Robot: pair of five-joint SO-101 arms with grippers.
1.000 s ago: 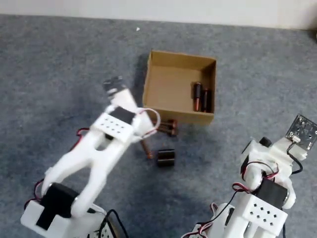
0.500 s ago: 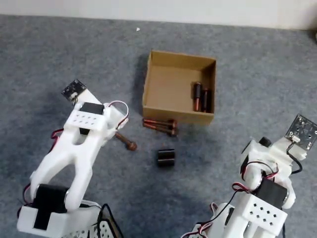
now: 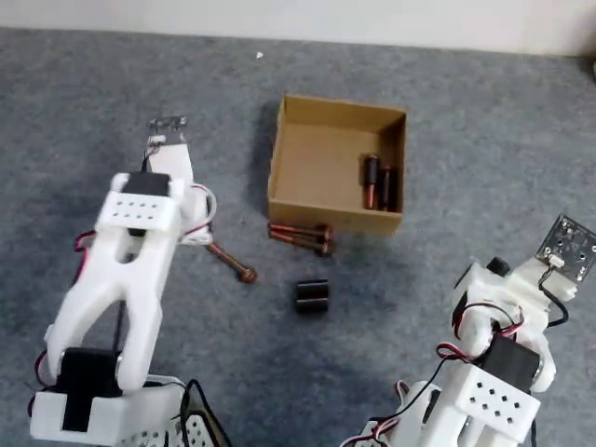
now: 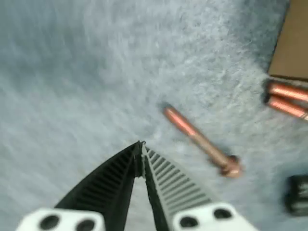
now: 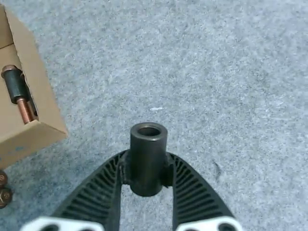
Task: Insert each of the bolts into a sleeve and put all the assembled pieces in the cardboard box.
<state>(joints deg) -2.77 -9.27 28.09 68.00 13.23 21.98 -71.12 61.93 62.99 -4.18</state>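
A: While the right gripper (image 5: 146, 166) pinches a dark sleeve (image 5: 148, 144) upright, what about the other arm?
B: The left gripper (image 4: 141, 150) is pressed together, empty — a single bolt (image 4: 199, 142) lies on the carpet (image 4: 72, 72) near its tips.
A: And the cardboard box (image 3: 335, 216)?
B: Two assembled pieces (image 3: 379, 182) lie inside; a pair of bolts (image 3: 301, 236) lies just beside its front wall, two loose sleeves (image 3: 312, 295) near them.
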